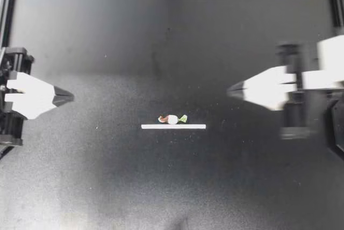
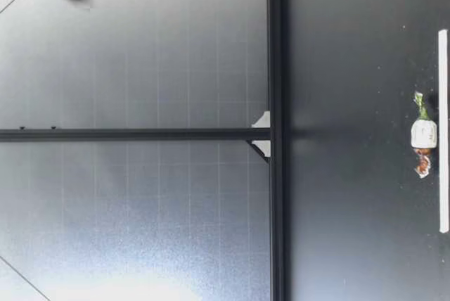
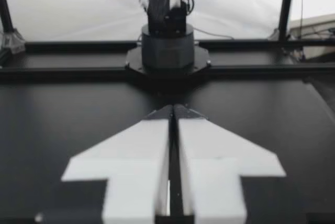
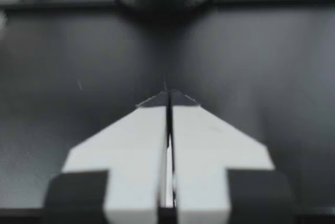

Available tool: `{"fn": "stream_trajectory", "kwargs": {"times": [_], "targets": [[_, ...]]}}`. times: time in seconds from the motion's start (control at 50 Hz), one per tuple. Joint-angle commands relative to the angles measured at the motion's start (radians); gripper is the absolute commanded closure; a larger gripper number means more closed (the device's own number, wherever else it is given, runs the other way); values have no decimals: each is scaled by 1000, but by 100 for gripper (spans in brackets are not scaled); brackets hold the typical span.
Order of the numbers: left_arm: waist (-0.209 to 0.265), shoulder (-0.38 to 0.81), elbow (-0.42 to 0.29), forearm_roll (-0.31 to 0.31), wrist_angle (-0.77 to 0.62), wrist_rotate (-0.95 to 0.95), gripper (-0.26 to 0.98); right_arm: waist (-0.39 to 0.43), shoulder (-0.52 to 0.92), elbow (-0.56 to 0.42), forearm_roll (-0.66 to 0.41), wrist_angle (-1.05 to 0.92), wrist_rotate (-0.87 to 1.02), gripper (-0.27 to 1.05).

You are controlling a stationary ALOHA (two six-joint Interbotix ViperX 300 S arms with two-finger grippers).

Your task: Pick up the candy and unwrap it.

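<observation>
Your candy (image 1: 172, 119) lies mid-surface (image 1: 107, 176), just beside the white strip (image 1: 161, 127). Its twisted ends point toward either side, likely so each arm can take one. Your left gripper (image 1: 70, 97) and right gripper (image 1: 230, 91) sit well apart from it, the left closed, the right slightly open, and both holding nothing.

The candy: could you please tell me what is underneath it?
Only the black table shows under the candy; the white strip lies beside it, not beneath. The patch directly below is covered.
</observation>
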Motion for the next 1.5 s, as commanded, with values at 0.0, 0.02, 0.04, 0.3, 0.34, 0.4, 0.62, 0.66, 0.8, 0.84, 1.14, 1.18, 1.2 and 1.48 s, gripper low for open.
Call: {"fn": "stream_trajectory", "kwargs": {"times": [0.0,0.02,0.04,0.3,0.34,0.4,0.62,0.66,0.8,0.84,1.14,1.18,1.2,1.48], "targets": [[-3,11,-17,0,-8,2,82,-14,60,-51,-2,66,-2,66],[-3,11,-15,0,-9,0,82,-15,71,-55,-2,78,-2,64],[-3,11,-15,-2,-9,0,82,-17,89,-61,-2,97,-2,59],[-3,14,-12,-2,-9,-3,82,-18,314,-186,-2,212,2,32],[-3,14,-12,-2,-9,-2,82,-18,347,-209,-2,235,2,32],[-3,14,-11,-2,-9,0,82,-18,403,-252,-2,278,0,32],[-3,15,-8,-2,-9,5,82,-18,577,-399,-2,453,-3,32],[-3,15,-6,-2,-9,5,82,-18,607,-423,-2,479,-3,32],[-3,17,-2,-2,-9,3,82,-18,676,-477,-2,529,-3,32],[-3,17,0,-2,-9,3,82,-18,692,-485,-5,534,-2,32],[-3,17,5,-2,-8,3,82,-25,742,-494,-14,538,5,33],[-3,17,5,-2,-8,3,82,-25,747,-494,-14,538,5,33],[-3,17,6,-2,-8,3,82,-25,749,-494,-14,540,5,33],[-3,15,6,0,-8,3,82,-23,787,-497,-14,545,5,34]]}}
